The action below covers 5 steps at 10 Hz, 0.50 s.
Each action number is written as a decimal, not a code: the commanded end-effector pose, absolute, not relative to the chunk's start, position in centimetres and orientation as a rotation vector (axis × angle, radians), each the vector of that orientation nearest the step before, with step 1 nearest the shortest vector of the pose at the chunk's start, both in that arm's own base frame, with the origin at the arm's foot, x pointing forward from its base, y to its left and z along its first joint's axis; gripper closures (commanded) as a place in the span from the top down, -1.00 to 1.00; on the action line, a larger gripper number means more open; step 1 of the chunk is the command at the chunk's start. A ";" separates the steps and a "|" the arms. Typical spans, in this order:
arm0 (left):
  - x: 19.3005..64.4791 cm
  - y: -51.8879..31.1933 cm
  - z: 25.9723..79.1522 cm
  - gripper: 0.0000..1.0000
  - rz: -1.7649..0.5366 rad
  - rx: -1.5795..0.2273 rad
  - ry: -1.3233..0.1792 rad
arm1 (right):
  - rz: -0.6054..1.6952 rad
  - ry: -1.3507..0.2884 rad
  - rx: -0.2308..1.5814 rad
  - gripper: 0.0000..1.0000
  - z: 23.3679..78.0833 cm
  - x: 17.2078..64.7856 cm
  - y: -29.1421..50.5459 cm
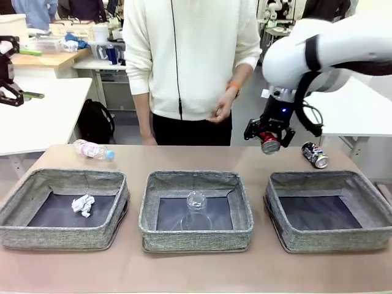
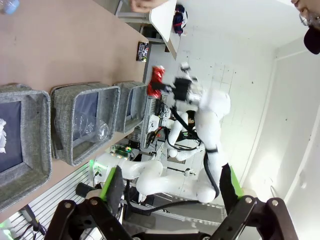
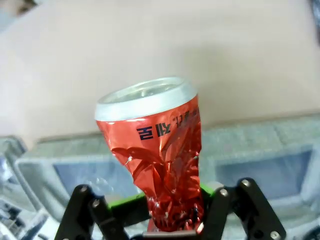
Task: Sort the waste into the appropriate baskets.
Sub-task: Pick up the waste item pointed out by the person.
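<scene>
Left gripper (image 2: 170, 181) spread, empty; distant right gripper (image 2: 171, 88) grips red can (image 2: 157, 81), seemingly near farthest basket (image 2: 133, 106).

Pale brown flat surface (image 1: 202, 160) bearing three bins, a bottle and a can.

Three alike shallow rectangular baskets of grey woven fabric stand in a row along the surface's near side. The first basket (image 1: 331, 178) sits just nearer the robot than the right hand (image 1: 270, 142), the second basket (image 1: 193, 177) off to the hand's left, and the third basket (image 1: 73, 175) farthest left of it. A dark blue metal can (image 1: 315, 154) lies on its side close to the hand's right, beyond the first basket. A clear plastic bottle with pink label and blue cap (image 1: 92, 149) lies on its side well apart to the hand's left, beyond the third basket.
</scene>
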<state>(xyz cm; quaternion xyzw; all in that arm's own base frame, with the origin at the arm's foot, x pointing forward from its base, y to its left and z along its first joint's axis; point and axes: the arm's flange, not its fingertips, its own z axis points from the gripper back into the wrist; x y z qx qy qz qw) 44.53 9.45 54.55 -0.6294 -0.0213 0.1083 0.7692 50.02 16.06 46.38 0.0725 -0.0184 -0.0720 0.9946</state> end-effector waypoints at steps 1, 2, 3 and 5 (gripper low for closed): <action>44.4 9.5 54.8 1.00 0.228 -1.381 -0.048 | -0.167 -0.160 0.016 -1.00 49.1 42.9 17.2; 44.4 9.5 54.8 1.00 0.228 -1.381 -0.048 | -0.248 -0.232 -0.048 -1.00 49.3 40.5 18.3; 44.4 9.5 54.8 1.00 0.228 -1.381 -0.048 | -0.252 -0.265 -0.047 -1.00 49.1 40.1 18.7; 44.4 9.5 54.8 1.00 0.228 -1.381 -0.048 | -0.170 -0.156 0.044 -1.00 50.5 42.6 16.7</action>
